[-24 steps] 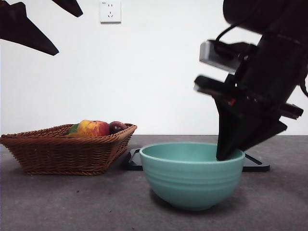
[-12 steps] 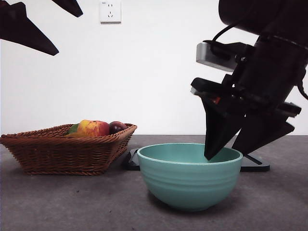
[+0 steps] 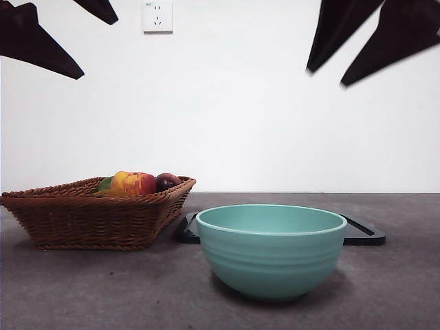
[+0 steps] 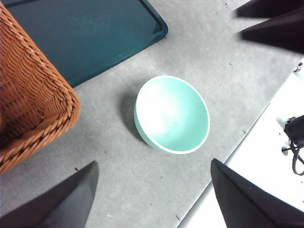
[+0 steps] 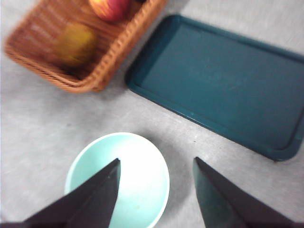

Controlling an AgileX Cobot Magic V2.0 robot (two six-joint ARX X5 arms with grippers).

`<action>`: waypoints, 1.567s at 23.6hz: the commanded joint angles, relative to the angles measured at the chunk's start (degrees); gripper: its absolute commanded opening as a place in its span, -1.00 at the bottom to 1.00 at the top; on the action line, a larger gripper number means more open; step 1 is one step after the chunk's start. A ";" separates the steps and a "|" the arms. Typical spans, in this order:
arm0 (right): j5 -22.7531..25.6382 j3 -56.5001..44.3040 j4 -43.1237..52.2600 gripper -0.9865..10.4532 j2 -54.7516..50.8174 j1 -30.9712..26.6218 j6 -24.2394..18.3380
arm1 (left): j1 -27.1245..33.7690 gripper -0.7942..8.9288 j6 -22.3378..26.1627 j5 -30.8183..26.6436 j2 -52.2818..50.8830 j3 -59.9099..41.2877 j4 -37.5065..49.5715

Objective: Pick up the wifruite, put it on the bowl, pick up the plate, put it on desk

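The mint-green ridged bowl (image 3: 271, 251) stands on the dark grey desk (image 3: 103, 289), and the left wrist view shows the bowl (image 4: 172, 114) holding nothing. Behind it lies a dark teal flat plate (image 5: 218, 80), bare. A dull olive-brown oval fruit, likely the wifruite (image 5: 76, 43), lies blurred in the wicker basket (image 5: 45, 57). High over the bowl (image 5: 118, 183), my right gripper (image 5: 156, 161) hangs open with nothing in it; it shows at the front view's top right (image 3: 326, 77). My left gripper (image 4: 154, 162) waits open at the top left (image 3: 100, 48).
The basket (image 3: 89, 216) at the left also holds a red-and-yellow apple (image 3: 134, 183) and a dark purple fruit (image 3: 167, 181). The plate (image 4: 80, 33) sits behind the bowl, right of the basket. The desk's edge (image 4: 223, 166) runs close by the bowl.
My right gripper was shut on the bowl's rim, opened, then rose straight up off the bowl to the top of the front view. The bowl shifted slightly left and now stands free.
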 commanded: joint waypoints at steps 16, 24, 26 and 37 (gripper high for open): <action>-15.61 2.93 -13.75 -0.40 -7.48 0.63 -6.40 | -0.31 -0.06 0.68 0.35 0.28 0.48 0.17; -15.61 2.93 -13.75 -0.40 -7.45 0.63 -6.40 | -0.31 -0.06 0.70 0.35 0.28 0.48 0.24; -15.58 2.93 -13.75 -0.40 -7.45 0.63 -6.40 | -0.31 -0.06 0.70 0.35 0.28 0.48 0.24; -15.58 2.93 -13.90 -0.81 -7.41 0.63 -6.43 | -0.31 -0.83 0.70 0.35 0.28 0.48 0.22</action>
